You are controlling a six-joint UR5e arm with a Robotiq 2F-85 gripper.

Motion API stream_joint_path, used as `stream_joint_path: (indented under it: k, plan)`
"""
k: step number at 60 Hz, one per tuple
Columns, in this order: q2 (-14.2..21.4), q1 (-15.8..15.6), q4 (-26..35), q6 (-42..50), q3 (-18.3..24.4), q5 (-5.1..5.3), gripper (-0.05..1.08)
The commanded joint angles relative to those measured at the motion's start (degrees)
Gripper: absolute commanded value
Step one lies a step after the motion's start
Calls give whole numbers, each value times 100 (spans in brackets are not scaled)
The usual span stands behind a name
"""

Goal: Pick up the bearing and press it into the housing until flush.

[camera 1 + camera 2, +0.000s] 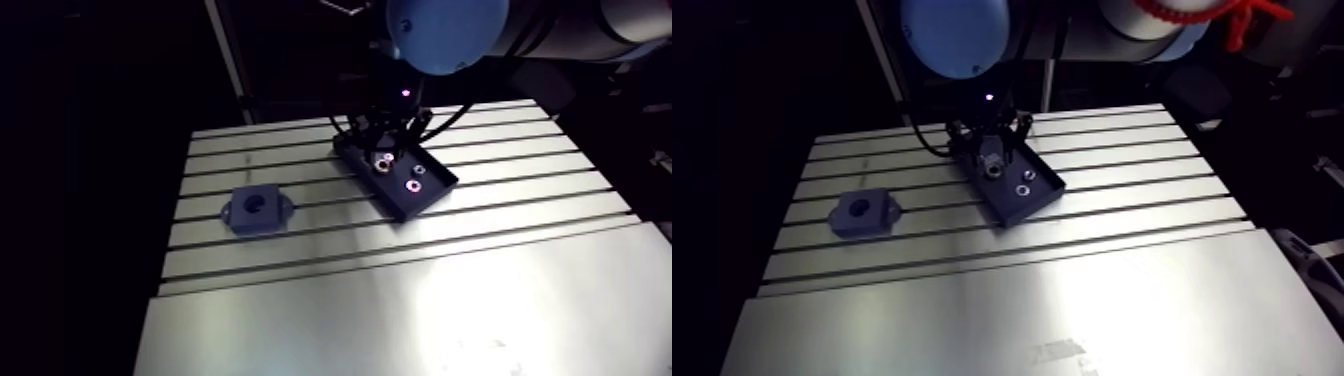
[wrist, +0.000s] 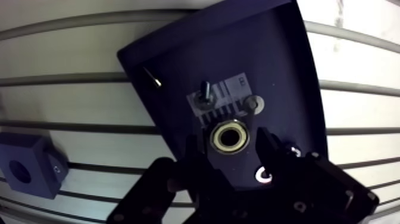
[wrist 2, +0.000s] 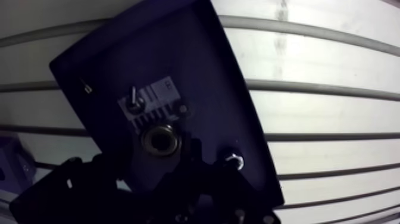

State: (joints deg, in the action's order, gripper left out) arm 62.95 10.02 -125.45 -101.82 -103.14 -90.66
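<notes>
**Q:** Now, how do the jaws stand at this stage?

**A:** The gripper (image 2: 231,148) is low over the dark tray (image 2: 178,47). Its jaws are apart, one on each side of the bearing (image 2: 231,137), which lies flat on the tray floor between them. No clamping contact can be made out, so the bearing is read as not yet gripped.

**Q:** What makes for a sound grasp?

**A:** As a judgement, the bearing should be centred between the jaws and gripped squarely on its outer rim. Its axis should stay upright so that it can enter a bore without tilting. A second ring (image 2: 263,174) lies just beside one jaw, and the closing stroke should not catch it. Just ahead of the jaws are a striped label (image 2: 221,95) and a small screw (image 2: 205,92), neither of them in the closing path.

**Q:** And farther off?

**A:** The housing (image 2: 24,170) stands well to one side of the jaws, off the tray, on the slotted table (image 2: 357,119). Its bore faces up and looks unfilled.
</notes>
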Motion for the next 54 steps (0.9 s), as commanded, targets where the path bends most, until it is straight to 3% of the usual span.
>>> stream_joint_path:
  k: [1,54]
  plan:
    - [-23,1,-2,0,0,0,45]
    - [-60,18,-3,0,-36,-8,45]
